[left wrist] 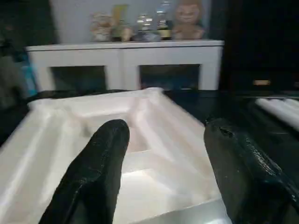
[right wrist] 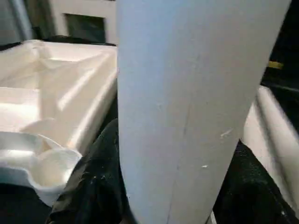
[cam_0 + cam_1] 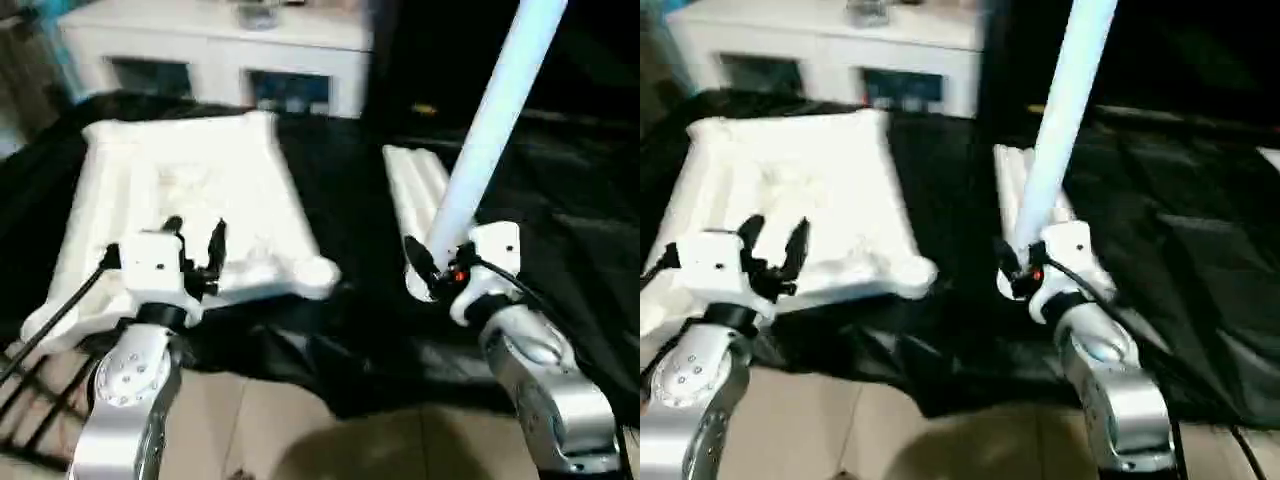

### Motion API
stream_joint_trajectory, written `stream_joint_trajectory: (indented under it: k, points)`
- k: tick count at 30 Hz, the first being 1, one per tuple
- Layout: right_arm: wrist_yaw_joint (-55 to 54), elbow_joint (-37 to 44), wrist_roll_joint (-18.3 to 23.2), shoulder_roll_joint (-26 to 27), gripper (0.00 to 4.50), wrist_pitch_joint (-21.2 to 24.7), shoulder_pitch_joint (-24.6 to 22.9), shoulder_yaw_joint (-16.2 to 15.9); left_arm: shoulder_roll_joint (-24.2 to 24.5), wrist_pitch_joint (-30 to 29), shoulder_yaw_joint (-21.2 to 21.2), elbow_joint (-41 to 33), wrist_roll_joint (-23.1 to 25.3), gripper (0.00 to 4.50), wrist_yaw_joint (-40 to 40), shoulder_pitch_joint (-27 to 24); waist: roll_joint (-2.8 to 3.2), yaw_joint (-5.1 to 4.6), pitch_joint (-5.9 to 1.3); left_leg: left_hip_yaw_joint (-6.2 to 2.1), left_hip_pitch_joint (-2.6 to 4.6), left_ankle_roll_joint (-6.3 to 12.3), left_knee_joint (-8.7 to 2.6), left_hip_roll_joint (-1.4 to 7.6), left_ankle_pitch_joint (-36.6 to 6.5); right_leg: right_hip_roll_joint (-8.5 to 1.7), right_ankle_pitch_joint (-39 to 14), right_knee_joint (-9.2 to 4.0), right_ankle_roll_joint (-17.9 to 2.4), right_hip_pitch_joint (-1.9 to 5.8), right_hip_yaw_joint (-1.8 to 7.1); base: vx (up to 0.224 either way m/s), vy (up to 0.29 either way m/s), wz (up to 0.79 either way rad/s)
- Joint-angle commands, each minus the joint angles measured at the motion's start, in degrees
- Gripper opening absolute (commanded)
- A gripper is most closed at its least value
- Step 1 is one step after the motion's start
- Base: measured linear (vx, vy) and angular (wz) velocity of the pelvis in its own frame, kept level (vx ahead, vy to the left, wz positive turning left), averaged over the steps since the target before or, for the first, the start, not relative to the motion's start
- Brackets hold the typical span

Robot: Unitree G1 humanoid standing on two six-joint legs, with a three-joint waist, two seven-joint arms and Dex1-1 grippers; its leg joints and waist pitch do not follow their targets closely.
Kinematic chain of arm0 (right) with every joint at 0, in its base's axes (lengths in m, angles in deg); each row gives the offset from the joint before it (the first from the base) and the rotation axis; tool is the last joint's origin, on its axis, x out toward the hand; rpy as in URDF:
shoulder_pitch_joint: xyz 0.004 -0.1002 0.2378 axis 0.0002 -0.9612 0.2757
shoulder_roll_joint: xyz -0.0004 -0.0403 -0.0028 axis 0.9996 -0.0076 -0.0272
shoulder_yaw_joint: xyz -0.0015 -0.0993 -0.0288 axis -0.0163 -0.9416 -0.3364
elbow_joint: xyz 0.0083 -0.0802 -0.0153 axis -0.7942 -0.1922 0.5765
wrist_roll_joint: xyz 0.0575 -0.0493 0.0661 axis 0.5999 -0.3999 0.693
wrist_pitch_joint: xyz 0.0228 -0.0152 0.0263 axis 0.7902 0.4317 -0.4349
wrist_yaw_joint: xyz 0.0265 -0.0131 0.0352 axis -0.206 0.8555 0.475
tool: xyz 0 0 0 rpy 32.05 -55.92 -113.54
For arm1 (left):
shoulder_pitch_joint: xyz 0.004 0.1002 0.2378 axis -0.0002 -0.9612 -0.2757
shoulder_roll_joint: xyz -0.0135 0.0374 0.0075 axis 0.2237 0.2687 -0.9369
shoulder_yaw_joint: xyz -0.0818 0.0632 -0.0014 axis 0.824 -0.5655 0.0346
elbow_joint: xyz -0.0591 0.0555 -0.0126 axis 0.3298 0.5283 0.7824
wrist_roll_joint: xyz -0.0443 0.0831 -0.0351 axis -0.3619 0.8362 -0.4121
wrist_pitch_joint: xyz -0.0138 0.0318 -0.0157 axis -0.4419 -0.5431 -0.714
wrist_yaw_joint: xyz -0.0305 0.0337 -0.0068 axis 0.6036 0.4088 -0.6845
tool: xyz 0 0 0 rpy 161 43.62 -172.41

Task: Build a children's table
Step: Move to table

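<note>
Jaws: left gripper [image 3: 195, 243] open over tabletop [image 3: 190, 190] | right gripper [image 3: 437, 268] grips leg [image 3: 490, 125] | spare legs [image 3: 415, 185] beside | cabinet [image 3: 220, 50] behind

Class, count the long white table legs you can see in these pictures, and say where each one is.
At least 3: one long white tapered tube leg held upright in the right gripper; two more legs lying side by side on the black cloth behind it. Others may be hidden.

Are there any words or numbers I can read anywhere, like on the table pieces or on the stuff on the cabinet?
No, there are none that can be read.
Tabletop: plain white, no text.
Leg held in the right gripper: plain white, no text.
Bottles and figures on the cabinet: any labels are too blurred to read.
</note>
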Motion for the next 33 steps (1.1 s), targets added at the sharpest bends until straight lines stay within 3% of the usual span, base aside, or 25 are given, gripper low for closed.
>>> stream_joint_trajectory:
  k: [1, 4, 6, 7, 8, 9, 10, 11, 13, 14, 15, 16, 17, 18, 19, 20, 21, 22, 23, 24, 25, 27, 28, 29, 33]
  points:
    - [0.2, 0.4, 0.0, 0.0, 1.91, -0.7, 0.3, 0.1, 0.4, -0.1, -0.1, -0.4, 0.3, 2.96, -0.7, 0.2, 0.93, -1.08, -1.92, -2.59, 4.47, -3.51, -6.41, 4.47, -40.2, -1.2, -30.9, -4.94, -5.1, -1.7, 2.89, 0.088, 0.033, 0.02]
    - [-0.5, 0.0, -0.4, 0.5, 1.91, -1.6, -0.4, -0.1, 1.4, -0.3, -1.0, -0.4, 0.0, 2.96, -2.4, 0.3, 0.81, -2.34, -2.71, -5.3, 6.28, -2.14, -9.31, 5.84, -43.6, -0.49, -10.8, 0.27, -6.3, -2.86, 5.21, 0.109, 0.022, 0.0]
    - [-0.5, -0.3, 0.0, 1.0, 1.91, -1.5, -0.4, -0.2, 1.5, -0.1, -1.1, -0.3, -0.2, 2.96, -2.7, 0.6, -0.28, -1.91, -2.81, -1.88, 3.1, 1.41, -7.23, 2.22, -34.6, -2.92, -10.7, -3.2, -8.7, -0.18, 7.67, 0.125, -0.012, -0.02]
    - [-0.7, -0.2, -0.3, 1.0, 1.91, -1.7, -0.5, -0.4, 1.7, -0.2, -1.2, -0.1, -0.2, 2.96, -2.9, 0.8, -1.03, -0.71, -3.66, 0.49, -0.87, 3.78, -4.1, -0.22, -20.3, -4.83, -14.5, -5.19, -10.2, 4.26, 9.74, 0.122, -0.029, 0.0]
    - [-0.7, -0.1, -0.9, 0.9, 1.91, -2.1, -0.6, -0.9, 1.9, -0.3, -1.2, 0.1, -0.3, 2.96, -3.3, 1.1, -0.47, 0.4, -3.44, 0.49, -1.4, 4.55, -2.8, 0.23, -15.2, -6.83, -19.6, -6.56, -10.2, 4.7, 10.51, 0.122, -0.029, 0.0]
    - [-0.6, -0.1, -1.0, 0.8, 1.91, -2.1, -0.7, -1.0, 1.9, -0.3, -1.2, 0.1, -0.3, 2.96, -3.4, 1.1, -0.54, 0.73, -4.56, 2.17, 3.02, -1.51, -3.85, 1.07, -12.3, -1.92, -18.6, -4.65, -11.8, 2.5, 12.26, 0.129, -0.012, -0.32]
    - [-0.6, -0.1, -1.1, 0.8, 1.91, -2.1, -0.9, -1.1, 2.0, -0.3, -1.2, 0.3, -0.4, 2.96, -3.6, 1.2, -0.68, 0.62, -4.58, 2.02, 3.53, -5.06, -5.68, 1.7, -8.6, 2.03, -8.9, -2.1, -9.2, 1.99, 11.48, 0.183, -0.013, -0.52]
    - [-0.6, -0.1, -1.1, 0.8, 1.91, -2.1, -0.9, -1.0, 2.0, -0.4, -1.2, 0.5, -0.5, 2.96, -3.7, 1.4, 0.06, -0.52, -4.24, 1.13, 9.23, -5.73, -7.28, 4.51, -11.5, 2.87, -3.1, 1.01, -7.4, -3.31, 10.18, 0.183, -0.013, -0.52]
    - [-0.4, -0.2, -1.1, 0.8, 1.91, -2.0, -0.9, -0.8, 2.0, -0.5, -1.0, 0.7, -0.6, 2.96, -3.8, 1.5, -0.36, -1.61, -4.5, 0.76, 13.36, -3.35, -7.07, 7.06, -11.0, 0.43, 0.9, 3.5, -6.5, -7.34, 9.21, 0.195, -0.061, -0.54]
    - [-0.4, -0.3, -1.2, 0.8, 1.91, -2.1, -0.8, -0.8, 2.0, -0.6, -0.9, 0.7, -0.7, 2.96, -3.8, 1.6, -0.99, -1.3, -4.16, 2.0, 12.17, -2.85, -6.7, 6.14, -12.1, -0.12, 2.0, 2.99, -7.3, -6.4, 9.82, 0.184, -0.082, -0.6]
    - [-0.1, -0.2, -1.6, 0.5, 1.91, -2.4, -0.8, -1.2, 1.8, -0.8, -0.5, 0.7, -1.2, 2.96, -3.6, 1.5, -4.03, 1.73, -4.53, 3.32, -3.04, 4.9, 1.25, -4.22, -11.1, -2.65, 6.1, -1.98, -2.8, 7.39, 15.95, 0.178, -0.039, -0.22]
    - [0.1, -0.2, -1.4, 0.4, 1.91, -2.4, -0.6, -1.2, 1.7, -0.9, -0.4, 0.8, -1.2, 2.96, -3.6, 1.5, -2.26, 3.88, -6.18, 2.06, -2.24, 6.26, 4.15, -3.81, -11.3, -7.83, 9.4, -3.15, -5.3, 7.5, 19.05, 0.167, 0.013, 0.08]
    - [0.2, -0.1, -1.2, 0.4, 1.91, -2.3, -0.5, -1.2, 1.7, -0.9, -0.4, 0.8, -1.2, 2.96, -3.6, 1.6, -1.89, 3.57, -5.48, -1.58, -7.08, 5.43, 5.53, -1.89, -1.2, -6.3, 20.3, -2.07, -9.4, 8.25, 17.1, 0.167, 0.013, 0.08]
    - [0.6, -0.1, -1.4, 0.0, 1.91, -2.4, -0.4, -1.4, 1.7, -0.9, -0.4, 0.8, -1.2, 2.96, -3.7, 1.6, -2.26, 2.91, -5.11, -1.82, -7.8, 5.51, 4.53, -1.58, 0.9, -4.74, 23.1, -1.82, -9.0, 7.89, 15.88, 0.165, 0.019, -0.08]
    - [0.9, -0.2, -1.5, -0.3, 1.91, -2.5, -0.3, -1.6, 1.7, -0.9, -0.4, 0.8, -1.1, 2.96, -3.7, 1.6, 0.05, 2.66, -5.64, -1.93, -6.48, 6.83, -0.27, -1.4, 8.4, 0.76, 22.2, -0.53, -5.2, 7.17, 10.95, 0.0, 0.0, 0.0]
    - [2.7, -0.2, -2.9, -2.1, 1.91, -3.7, -0.2, -3.7, 1.7, -1.0, -0.3, 0.5, -1.2, 2.96, -3.7, 1.4, 3.58, 2.83, -5.82, -4.38, -3.2, 17.84, -3.64, -1.93, 12.5, 2.47, 11.8, -0.84, 1.5, 6.52, 3.23, 0.0, 0.0, 0.0]
    - [2.7, -0.2, -2.9, -2.1, 1.91, -3.7, -0.2, -3.7, 1.7, -1.0, -0.3, 0.5, -1.2, 2.96, -3.7, 1.4, 4.34, -0.05, -4.95, -10.13, 1.87, 26.28, -3.53, 0.58, 4.9, 5.11, -0.7, 5.17, 2.7, -0.03, 1.7, 0.0, 0.0, 0.0]
    - [3.1, -0.1, -2.7, -2.1, 1.91, -3.9, -0.3, -3.9, 1.8, -1.1, -0.2, 0.3, -1.2, 2.96, -3.7, 1.2, 3.11, -2.93, -6.23, -17.5, 5.4, 39.48, -4.52, 3.03, 7.2, 5.09, -16.3, 10.55, 1.2, -3.51, 3.68, 0.144, -0.061, 0.26]
    - [2.6, 0.0, -1.3, -1.1, 1.91, -3.0, -0.3, -3.1, 1.7, -1.1, 0.2, 0.1, -1.2, 2.96, -3.8, 0.9, 2.73, -1.72, -5.7, -18.18, 5.46, 36.66, -3.21, 1.67, 6.0, 4.31, -14.4, 11.57, 1.0, -6.56, 6.49, 0.144, -0.061, 0.26]
    - [2.6, 0.0, -0.2, -0.6, 1.91, -2.1, -0.2, -2.4, 1.6, -1.1, 0.2, -0.1, -1.1, 2.96, -3.7, 0.7, 2.14, -2.57, -5.5, -18.59, 4.75, 34.94, -3.97, 0.83, 5.0, 4.25, -12.3, 11.89, 1.5, -6.6, 7.3, 0.118, -0.027, 0.46]
    - [2.7, 0.0, 0.4, -0.3, 1.91, -1.6, -0.2, -2.0, 1.5, -1.1, 0.2, -0.1, -1.0, 2.96, -3.6, 0.6, 0.85, -2.56, -5.08, -14.23, 3.99, 26.9, -4.67, 2.5, 0.0, 3.11, -4.3, 11.61, 3.3, -7.01, 8.86, 0.076, -0.023, 0.18]
    - [2.9, -0.1, -0.2, -0.7, 1.91, -2.1, 0.0, -2.1, 1.1, -0.6, 0.6, -0.4, -1.7, 2.96, -3.5, 0.2, -0.89, -1.84, -3.71, -11.72, 0.51, 23.01, -6.4, 0.26, -4.2, 1.35, 4.8, 6.78, 1.8, -5.88, 10.82, 0.058, -0.044, 0.12]
    - [3.1, -0.1, -0.4, -0.9, 1.91, -2.4, 0.0, -2.1, 1.2, -1.1, 0.5, -0.5, -2.7, 2.96, -4.5, -0.1, -3.09, -0.43, -3.48, -8.26, -1.8, 17.8, -2.38, -2.94, -7.7, -3.7, 4.2, -1.55, 2.1, -3.85, 15.57, 0.032, -0.095, 0.17]
    - [3.4, -0.1, -0.3, -1.0, 1.91, -2.6, 0.0, -2.1, 1.8, -1.4, 0.2, -0.6, -3.3, 2.96, -5.5, -0.4, -3.46, 0.81, -4.33, -5.82, -2.77, 10.41, 2.34, -3.64, -4.8, -8.4, 2.5, -2.39, 3.1, -0.97, 18.46, 0.032, -0.095, 0.17]
    - [5.1, 0.4, 0.7, -1.9, 1.91, -1.9, 0.1, -2.3, 4.7, -2.4, -0.1, 0.2, -8.9, 2.96, -13.8, -0.5, -1.38, 0.77, -4.23, -4.26, -1.37, -0.09, -2.65, -0.6, 1.8, -1.41, 16.0, 0.57, -1.0, -2.76, 12.22, 0.012, -0.05, 0.01]
